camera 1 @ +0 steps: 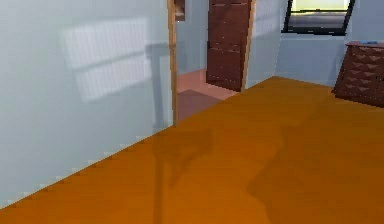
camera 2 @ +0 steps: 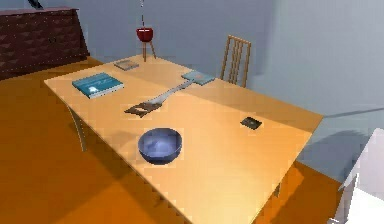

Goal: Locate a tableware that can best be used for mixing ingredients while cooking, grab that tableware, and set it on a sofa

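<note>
A blue bowl [camera 2: 160,146] sits near the front edge of a light wooden table [camera 2: 215,140] in the arm side view. On the same table lie a blue book [camera 2: 98,85], a long thin utensil with a dark end [camera 2: 160,98], a small dark flat object [camera 2: 251,123], a grey flat item [camera 2: 197,76] and another grey flat item [camera 2: 127,64].
A wooden chair [camera 2: 236,60] stands at the table's far side, a dark dresser [camera 2: 40,40] at upper left, a red object [camera 2: 146,34] beyond the table. In the forward view, orange floor [camera 1: 250,150], an open doorway [camera 1: 205,60] with a dark door [camera 1: 230,42], a window [camera 1: 320,15] and a wooden dresser [camera 1: 362,72].
</note>
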Controlling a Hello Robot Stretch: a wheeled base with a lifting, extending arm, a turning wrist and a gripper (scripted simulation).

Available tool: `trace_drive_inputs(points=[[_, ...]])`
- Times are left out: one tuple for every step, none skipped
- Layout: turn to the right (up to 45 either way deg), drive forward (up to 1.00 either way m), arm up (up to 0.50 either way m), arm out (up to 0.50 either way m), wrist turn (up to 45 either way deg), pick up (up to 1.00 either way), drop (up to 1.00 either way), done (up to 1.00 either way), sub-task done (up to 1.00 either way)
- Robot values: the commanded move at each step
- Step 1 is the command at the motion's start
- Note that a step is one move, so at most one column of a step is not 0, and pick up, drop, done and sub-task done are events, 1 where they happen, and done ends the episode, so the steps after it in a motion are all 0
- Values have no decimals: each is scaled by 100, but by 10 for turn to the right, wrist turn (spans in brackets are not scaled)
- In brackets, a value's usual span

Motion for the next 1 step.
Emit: trace_drive_inputs(points=[[0,0,38,0,0,0,0,0,0]])
